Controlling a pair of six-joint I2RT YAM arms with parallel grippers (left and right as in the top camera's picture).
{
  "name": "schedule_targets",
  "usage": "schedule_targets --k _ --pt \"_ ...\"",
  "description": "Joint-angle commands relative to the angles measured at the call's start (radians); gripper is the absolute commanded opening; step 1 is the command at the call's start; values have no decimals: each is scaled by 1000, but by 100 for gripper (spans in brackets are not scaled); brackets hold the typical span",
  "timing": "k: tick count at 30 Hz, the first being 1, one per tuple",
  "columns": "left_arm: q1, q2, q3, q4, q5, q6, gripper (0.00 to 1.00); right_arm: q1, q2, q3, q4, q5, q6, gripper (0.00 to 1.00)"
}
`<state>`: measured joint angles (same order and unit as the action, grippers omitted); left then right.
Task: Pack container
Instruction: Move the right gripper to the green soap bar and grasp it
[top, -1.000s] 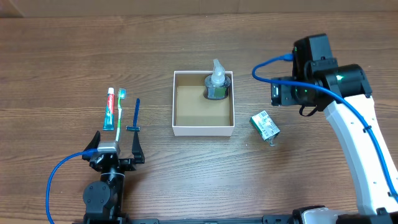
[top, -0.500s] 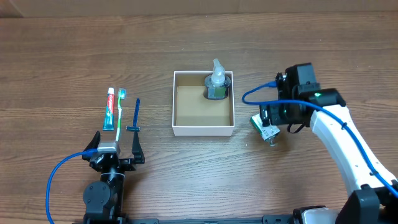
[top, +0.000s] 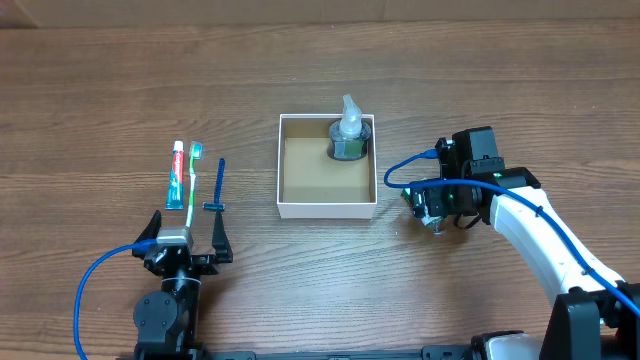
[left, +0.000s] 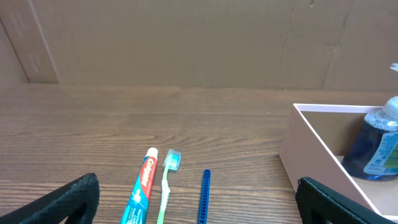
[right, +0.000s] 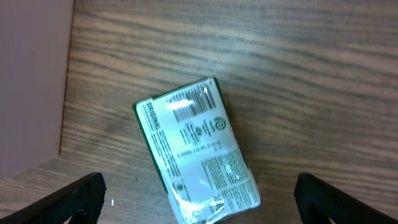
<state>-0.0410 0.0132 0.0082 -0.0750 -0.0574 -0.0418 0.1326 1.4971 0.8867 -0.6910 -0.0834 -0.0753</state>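
Note:
The container (top: 327, 208), a square white-walled box with a brown floor, sits mid-table with a blue pump soap bottle (top: 349, 138) standing in its far right corner. A green and white packet (right: 196, 149) lies on the table right of the box. My right gripper (right: 199, 196) is open directly above the packet, fingers on either side, not touching it. In the overhead view the right gripper (top: 432, 203) covers most of the packet. A toothpaste tube (top: 176, 175), toothbrush (top: 192, 180) and blue razor (top: 219, 184) lie left of the box. My left gripper (top: 186, 246) is open just before them.
The box wall (right: 31, 81) is close on the left of the packet. In the left wrist view the toothpaste (left: 142, 193), toothbrush (left: 166, 183) and razor (left: 204, 196) lie ahead, with the box (left: 317, 149) at the right. A cardboard wall stands behind the table.
My right arm has come down and toward the front, from higher up, right of the box, to directly over the packet. The left arm has not moved.

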Motion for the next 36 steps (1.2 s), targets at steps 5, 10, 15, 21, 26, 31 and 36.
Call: schedule_targets --k 5,10,15,21,26,31,36 --pt "9 -8 -3 4 -5 12 100 1 27 -44 89 -16 -14 100" --pt "9 -8 -3 4 -5 12 100 1 58 -74 132 -16 -56 99" --pt "9 -8 -3 4 -5 12 100 1 90 -80 147 -15 -58 98" --pt "9 -8 -3 4 -5 13 100 1 133 -113 192 -16 -61 99" --pt "9 -8 -3 4 -5 12 100 1 155 -117 198 -14 -64 96" --pt "9 -8 -3 4 -5 12 100 1 155 -116 195 7 -55 82" --pt "9 -8 -3 4 -5 12 100 1 154 -87 156 7 -52 66"
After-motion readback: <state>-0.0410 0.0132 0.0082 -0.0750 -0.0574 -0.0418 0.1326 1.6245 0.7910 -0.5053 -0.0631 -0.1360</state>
